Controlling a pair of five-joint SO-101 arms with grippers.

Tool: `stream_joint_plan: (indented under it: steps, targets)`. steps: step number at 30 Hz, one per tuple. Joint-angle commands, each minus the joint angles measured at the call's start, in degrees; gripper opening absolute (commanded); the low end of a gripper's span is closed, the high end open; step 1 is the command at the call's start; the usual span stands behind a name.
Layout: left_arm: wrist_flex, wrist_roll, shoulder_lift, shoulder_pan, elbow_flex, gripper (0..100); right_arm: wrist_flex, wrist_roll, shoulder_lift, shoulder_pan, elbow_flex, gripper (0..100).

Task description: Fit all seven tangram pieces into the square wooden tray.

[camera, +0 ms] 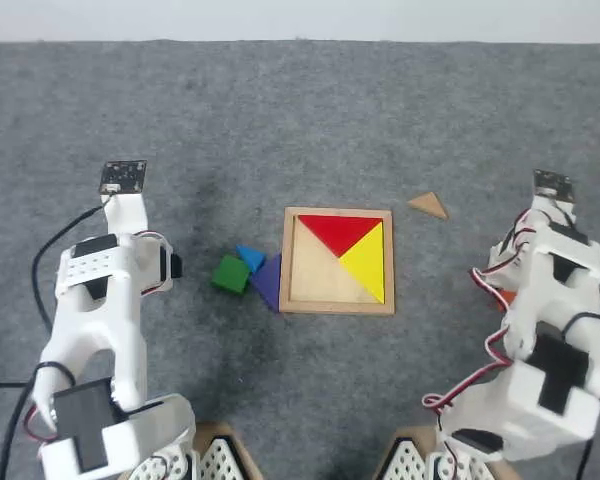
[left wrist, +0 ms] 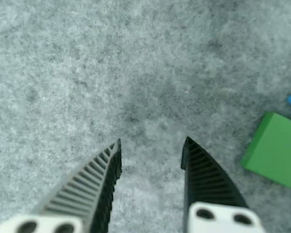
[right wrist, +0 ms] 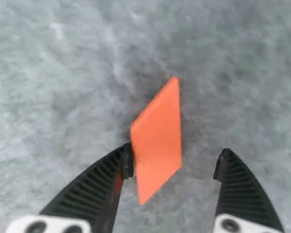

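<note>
— Which step is judged to be in hand?

— Pickup of the orange piece (right wrist: 157, 138). The right gripper (right wrist: 177, 150) is spread around it, one jaw touching its edge, the other apart; nothing is pinched. The left gripper (left wrist: 152, 143) is likewise spread over bare carpet (left wrist: 87, 58).

— What is called for next?

— The jaws would need to be closed on that thin, flat slanted piece, and it carried toward the tray (camera: 338, 305).

— How is the tray seen?

— Square, pale wood, low-rimmed. The red triangle (camera: 338, 232) is seated at 12 o'clock, the yellow triangle (camera: 368, 265) at 3. The green square (camera: 230, 274), blue piece (camera: 250, 256) and purple piece (camera: 269, 281) are clustered at its 9 o'clock; a tan triangle (camera: 428, 205) is left apart at 1.
</note>
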Motion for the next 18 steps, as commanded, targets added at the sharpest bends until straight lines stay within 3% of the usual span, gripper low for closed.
stream_joint_plan:
  steps: [1,7,18]
  targets:
    - [-1.05,0.44,-2.73,0.26,-0.22,20,4.97,-3.52,-9.01,-5.67,-3.16,27.3]
    - [-1.05,0.44,-2.73,0.26,-0.22,20,6.81,-3.96,-13.32,-11.30,2.55,27.3]
    - [-0.79,0.44,-2.73,0.26,-0.22,20,-1.89,-2.11,-9.54,-7.87,8.44,27.3]
